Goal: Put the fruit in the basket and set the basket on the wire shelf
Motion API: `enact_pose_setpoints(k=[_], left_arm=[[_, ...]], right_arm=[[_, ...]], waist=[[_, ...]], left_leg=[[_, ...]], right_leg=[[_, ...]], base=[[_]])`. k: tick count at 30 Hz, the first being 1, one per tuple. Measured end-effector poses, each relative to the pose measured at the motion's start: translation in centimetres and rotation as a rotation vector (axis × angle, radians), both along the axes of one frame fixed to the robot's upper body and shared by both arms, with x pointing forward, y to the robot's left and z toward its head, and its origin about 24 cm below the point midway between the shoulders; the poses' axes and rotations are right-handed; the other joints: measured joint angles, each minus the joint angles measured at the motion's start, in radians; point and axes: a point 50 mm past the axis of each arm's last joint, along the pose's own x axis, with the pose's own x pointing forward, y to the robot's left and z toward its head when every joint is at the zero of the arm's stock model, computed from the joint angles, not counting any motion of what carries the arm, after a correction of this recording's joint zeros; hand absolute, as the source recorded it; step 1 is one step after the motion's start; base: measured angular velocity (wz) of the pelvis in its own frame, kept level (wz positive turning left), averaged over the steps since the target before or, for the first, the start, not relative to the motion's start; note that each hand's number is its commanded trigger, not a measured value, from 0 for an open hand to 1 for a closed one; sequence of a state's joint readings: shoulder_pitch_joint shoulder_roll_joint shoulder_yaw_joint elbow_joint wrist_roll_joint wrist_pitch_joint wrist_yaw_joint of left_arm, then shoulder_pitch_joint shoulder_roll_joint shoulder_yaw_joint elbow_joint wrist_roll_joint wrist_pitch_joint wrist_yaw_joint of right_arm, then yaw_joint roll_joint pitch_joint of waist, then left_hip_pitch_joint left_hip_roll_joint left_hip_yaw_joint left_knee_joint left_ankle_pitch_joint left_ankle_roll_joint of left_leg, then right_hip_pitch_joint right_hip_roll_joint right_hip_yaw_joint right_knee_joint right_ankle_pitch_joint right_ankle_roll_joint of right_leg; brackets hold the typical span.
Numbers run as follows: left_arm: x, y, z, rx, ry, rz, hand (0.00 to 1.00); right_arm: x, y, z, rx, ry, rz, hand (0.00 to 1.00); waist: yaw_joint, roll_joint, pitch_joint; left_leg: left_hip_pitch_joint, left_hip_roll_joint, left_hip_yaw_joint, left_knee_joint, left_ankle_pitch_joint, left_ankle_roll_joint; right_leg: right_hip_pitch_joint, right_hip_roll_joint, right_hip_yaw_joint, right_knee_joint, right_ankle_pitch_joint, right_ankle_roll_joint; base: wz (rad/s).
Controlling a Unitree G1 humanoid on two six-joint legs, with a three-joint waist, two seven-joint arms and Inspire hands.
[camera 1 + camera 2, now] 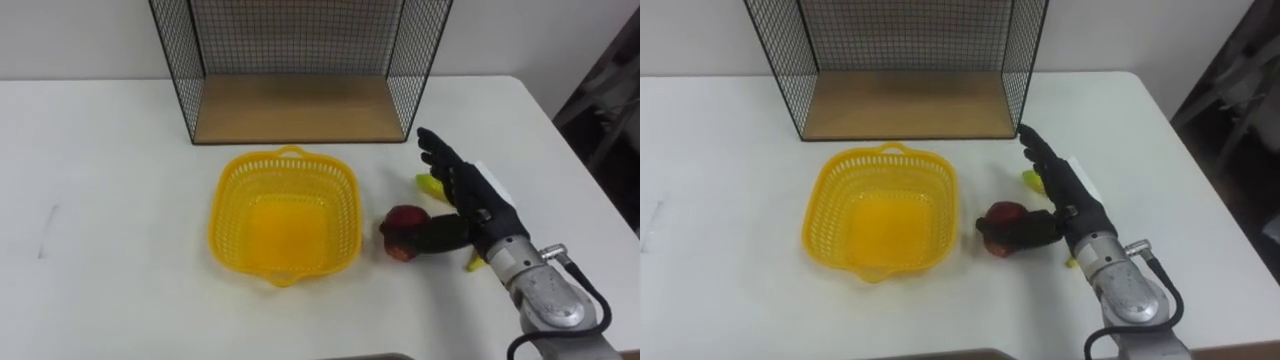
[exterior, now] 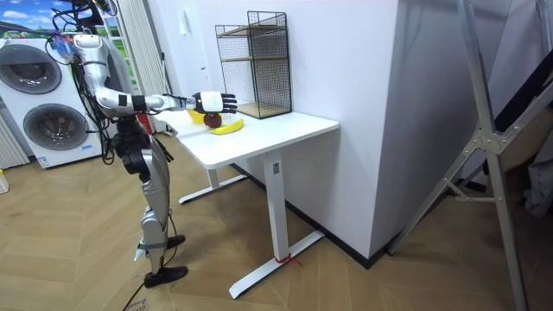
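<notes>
White surface across both eye views: what is it? (Student)

It is the tabletop (image 1: 100,150), plain and matt, set against a white wall (image 2: 346,60). The room view shows it on a white frame over a wooden floor (image 2: 363,276), with washing machines (image 2: 39,95) at the room view's left. The robot stands upright at the table's near edge, one arm held out over it. (Tutor)

What is hidden or cut off? (Student)

The wire shelf (image 1: 300,108) stands at the back of the tabletop. The eye views crop its top, leaving black mesh walls and a wooden base board. The banana (image 1: 430,186) lies under the right hand (image 1: 488,212). One greenish-yellow tip shows beside the fingers and a second yellow end near the wrist. Whether the palm rests on the banana cannot be told. (Tutor)

And the fruit and the basket? (Student)

The apple (image 1: 400,222) is dark red. It sits on the tabletop between the basket (image 1: 222,190) and the hand, just beside the basket's right rim with a narrow strip of tabletop between them. The hand's fingers are straight and point toward the shelf, while the thumb reaches across over the apple to its left edge. The basket is yellow perforated plastic with a small handle at front and back. It stands upright just in front of the shelf, and both fruits lie outside it. (Tutor)
</notes>
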State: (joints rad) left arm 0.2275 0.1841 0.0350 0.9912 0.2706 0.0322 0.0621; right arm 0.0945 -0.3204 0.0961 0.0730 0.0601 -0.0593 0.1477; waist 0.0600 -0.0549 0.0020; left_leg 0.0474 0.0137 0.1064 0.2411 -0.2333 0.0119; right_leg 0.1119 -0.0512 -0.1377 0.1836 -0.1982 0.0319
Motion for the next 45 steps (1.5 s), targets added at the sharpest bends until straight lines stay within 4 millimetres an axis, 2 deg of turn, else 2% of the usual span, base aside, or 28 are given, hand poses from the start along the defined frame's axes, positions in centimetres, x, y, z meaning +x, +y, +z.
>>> enact_pose_setpoints(k=[8,12,22,23,24,31,41,45], left_arm=[[-0.6,0.0,-0.1,0.000,0.015,0.004,0.00],[-1.1,0.0,-0.3,-0.001,0.040,0.003,0.00],[-1.5,0.4,-0.2,0.009,0.055,0.005,0.00],[-1.5,0.4,-0.2,0.009,0.055,0.004,0.00],[-1.5,0.4,-0.2,0.009,0.055,0.004,0.00],[-1.5,0.4,-0.2,0.010,0.057,-0.006,0.00],[-1.3,0.4,-0.2,0.015,0.056,-0.017,0.00],[-1.3,0.3,-0.2,0.026,0.053,-0.022,0.00]], right_arm=[[-0.4,-0.5,-1.4,-0.003,0.066,-0.007,0.00],[-0.9,-1.0,-2.8,-0.035,0.126,-0.023,0.00],[-1.0,-0.4,-3.1,-0.150,0.136,0.053,0.00],[-1.0,-0.3,-3.1,-0.161,0.134,0.057,0.26],[-1.0,-0.3,-3.1,-0.185,0.133,0.067,1.00],[-0.7,-0.5,-2.9,-0.280,0.112,0.069,1.00],[-0.4,-0.8,-2.6,-0.320,0.087,0.029,1.00],[-0.5,-0.8,-2.8,-0.240,0.104,0.009,1.00]], waist=[[0.003,-0.001,0.0004],[0.006,-0.004,0.0011],[0.006,-0.012,0.0019],[0.005,-0.012,0.0018],[0.006,-0.013,0.0014],[0.000,-0.013,-0.0081],[0.001,-0.009,-0.0081],[0.000,-0.007,-0.0049]], left_leg=[[0.006,0.000,0.001,0.000,0.000,0.000],[0.003,0.000,0.001,-0.001,0.000,0.000],[-0.002,0.000,-0.001,-0.002,0.000,0.000],[-0.002,0.000,-0.001,-0.002,0.000,0.000],[-0.002,0.000,-0.002,-0.002,0.000,0.000],[-0.001,0.000,-0.004,-0.001,0.000,0.000],[-0.001,0.000,-0.009,-0.001,0.000,0.000],[-0.001,0.000,-0.012,0.005,0.000,0.000]], right_leg=[[0.004,0.000,0.002,0.000,0.000,0.000],[0.004,0.000,-0.002,0.000,0.001,-0.001],[0.007,0.000,-0.002,0.000,0.001,-0.002],[0.007,0.000,-0.002,0.000,0.001,-0.002],[0.007,0.001,-0.002,0.000,0.001,-0.002],[0.007,0.000,-0.004,0.000,0.002,-0.002],[0.009,0.001,-0.004,-0.001,0.002,-0.002],[0.012,0.000,-0.010,-0.002,0.002,-0.002]], base=[[0.00],[0.01],[0.01],[0.00],[0.00],[0.00],[0.00],[0.01]])
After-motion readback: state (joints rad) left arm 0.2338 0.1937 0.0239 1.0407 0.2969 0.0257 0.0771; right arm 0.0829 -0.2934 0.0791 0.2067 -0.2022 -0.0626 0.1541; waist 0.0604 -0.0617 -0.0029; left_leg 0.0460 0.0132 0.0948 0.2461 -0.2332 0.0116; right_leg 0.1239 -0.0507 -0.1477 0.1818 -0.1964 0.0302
